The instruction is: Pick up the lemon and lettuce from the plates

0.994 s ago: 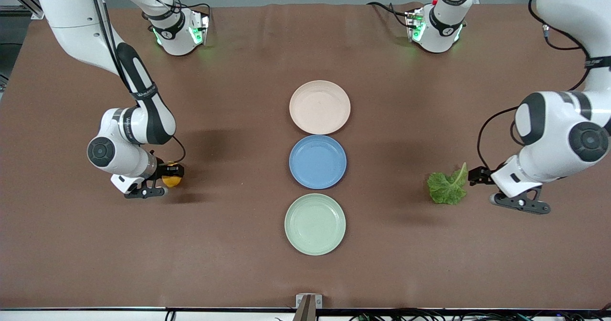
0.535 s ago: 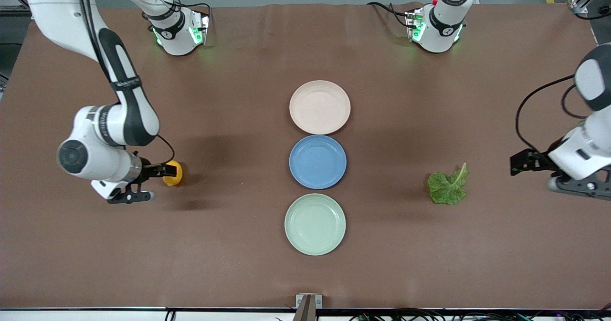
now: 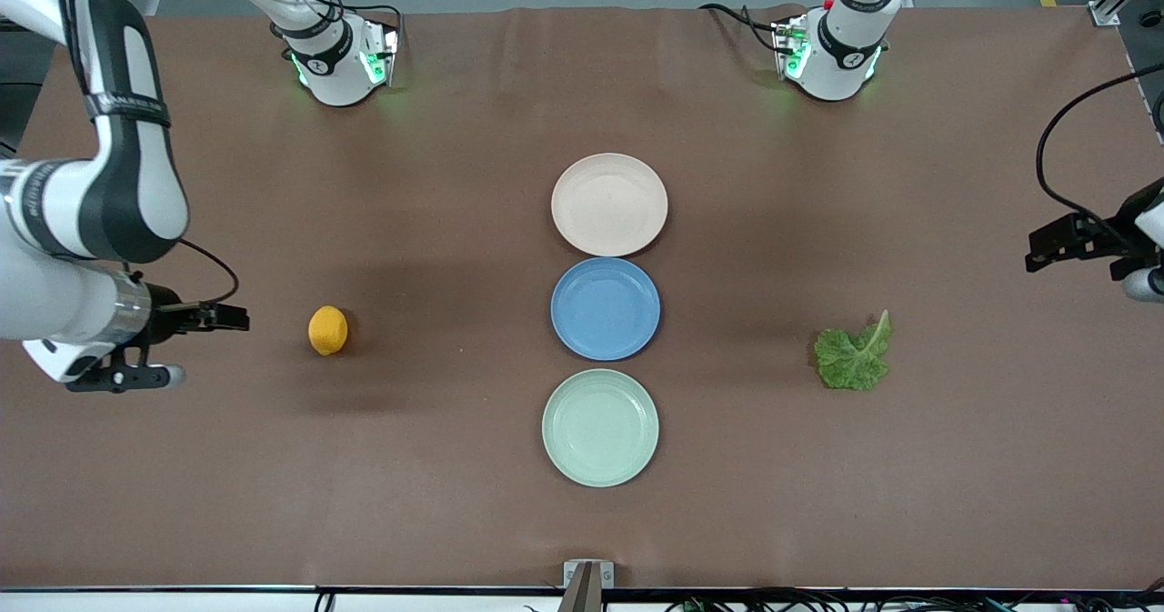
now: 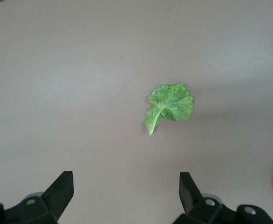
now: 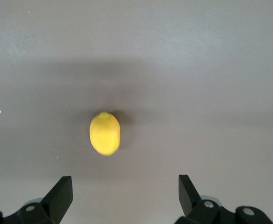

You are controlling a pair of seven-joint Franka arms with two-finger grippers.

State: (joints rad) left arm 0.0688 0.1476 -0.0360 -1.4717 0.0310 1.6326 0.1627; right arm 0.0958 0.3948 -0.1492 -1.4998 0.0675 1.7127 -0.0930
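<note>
1. The right gripper point(image 3: 232, 318) is seen over the bare table toward the right arm's end, well apart from the blue plate point(image 3: 606, 309); its fingers point(image 5: 61, 193) are spread wide and nothing is held.
2. The lemon point(image 3: 327, 330) is found lying on the brown table point(image 3: 455, 503), between the right gripper and the blue plate, on no plate at all.
3. The beige-pink plate point(image 3: 609, 204) is set just farther from the front camera than the blue plate, the pale green plate point(image 3: 600, 427) just nearer; all three are bare.
4. The lettuce point(image 3: 853, 356) is laid flat on the table toward the left arm's end, well apart from the blue plate.
5. The left gripper point(image 3: 1046, 246) is held high over the table at that end, fingers point(image 4: 61, 189) parted, empty.
6. The task is judged finished (both items are off the plates); only retreat of the arms seems called for.
7. The surface is a plain brown mat; a grey floor is glimpsed past it.
</note>
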